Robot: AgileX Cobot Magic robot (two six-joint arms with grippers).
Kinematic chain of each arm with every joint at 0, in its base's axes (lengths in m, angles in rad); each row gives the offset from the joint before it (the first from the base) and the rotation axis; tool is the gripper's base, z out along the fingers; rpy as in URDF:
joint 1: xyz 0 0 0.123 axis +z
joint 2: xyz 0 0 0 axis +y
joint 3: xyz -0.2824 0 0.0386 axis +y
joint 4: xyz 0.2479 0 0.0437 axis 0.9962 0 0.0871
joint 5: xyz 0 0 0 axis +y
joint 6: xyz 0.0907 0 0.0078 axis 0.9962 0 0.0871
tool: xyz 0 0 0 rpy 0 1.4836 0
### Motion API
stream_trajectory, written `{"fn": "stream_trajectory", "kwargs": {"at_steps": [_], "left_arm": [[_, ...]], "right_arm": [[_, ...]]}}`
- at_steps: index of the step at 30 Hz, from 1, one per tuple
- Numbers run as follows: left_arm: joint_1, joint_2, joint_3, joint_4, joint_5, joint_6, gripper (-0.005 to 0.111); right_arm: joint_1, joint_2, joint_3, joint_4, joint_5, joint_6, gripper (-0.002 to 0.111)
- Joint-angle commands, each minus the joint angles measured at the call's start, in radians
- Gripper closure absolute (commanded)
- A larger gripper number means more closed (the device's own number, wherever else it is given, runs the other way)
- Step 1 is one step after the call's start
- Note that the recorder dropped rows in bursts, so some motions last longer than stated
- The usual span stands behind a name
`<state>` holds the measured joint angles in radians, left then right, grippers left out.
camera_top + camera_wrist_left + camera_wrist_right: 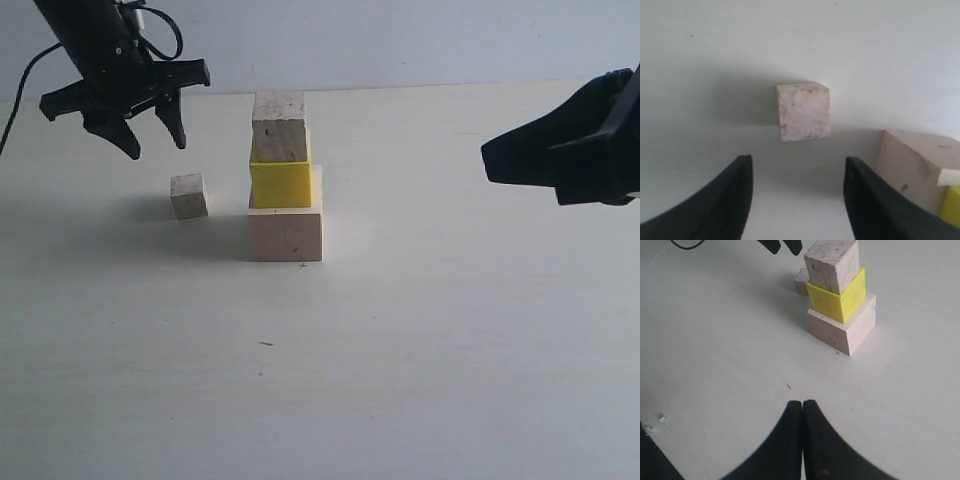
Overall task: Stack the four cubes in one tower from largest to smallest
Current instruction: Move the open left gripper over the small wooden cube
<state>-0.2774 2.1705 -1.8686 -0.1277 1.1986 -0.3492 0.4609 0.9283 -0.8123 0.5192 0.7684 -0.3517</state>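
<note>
**3 cubes stacked, tiny cube on table, L gripper open near it**

A pale matte table (420,380) is being shown filling most of the ext. view, w/ a plain grey-white wall (420,40) being seen behind its far edge. A soft shadow (100,220) is being cast on the surface left of the stack. A small dark mark (265,343) and a tiny cross mark (303,265) are being shown on the tabletop, the cross just in front of the stack. A small white scrap (657,425) is being seen on the surface in the R wrist view.

Near table centre the large wood cube (286,232) is being rested on the surface. The yellow cube (280,183) is being carried on top of it, set toward its left side in the ext. view. The medium wood cube (279,125) is being carried on the yellow one. The tiny wood cube (188,195) is being left on the table just left of the stack, not touching it.

The left gripper (157,147) is being held in the air above and left of the tiny cube, fingers spread apart, nothing between them. The right gripper (802,402) is being held off to the right, well apart from the stack, fingers pressed together, nothing gripped.
</note>
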Motion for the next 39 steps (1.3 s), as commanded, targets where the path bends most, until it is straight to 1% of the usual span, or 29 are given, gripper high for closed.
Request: {"fn": "stream_trajectory", "kwargs": {"at_steps": [1,7,14,22,39], "left_arm": [[-0.003,0.052,-0.067,0.002,0.023,-0.052,0.053],[-0.003,0.108,-0.105,-0.04,0.023,-0.077,0.053],[-0.003,0.178,-0.173,-0.04,0.023,-0.085,0.053],[-0.003,0.22,-0.223,-0.032,0.023,-0.085,0.053],[0.001,0.225,-0.225,-0.025,0.023,-0.05,0.053]], "right_arm": [[-0.007,-0.006,0.003,0.001,0.001,-0.005,0.108],[-0.007,-0.006,0.003,0.001,0.001,-0.005,0.108],[-0.007,-0.006,0.003,0.001,0.001,-0.014,0.108],[-0.007,-0.006,0.003,0.001,0.001,-0.015,0.108],[-0.007,-0.006,0.003,0.001,0.001,-0.015,0.108]]}}
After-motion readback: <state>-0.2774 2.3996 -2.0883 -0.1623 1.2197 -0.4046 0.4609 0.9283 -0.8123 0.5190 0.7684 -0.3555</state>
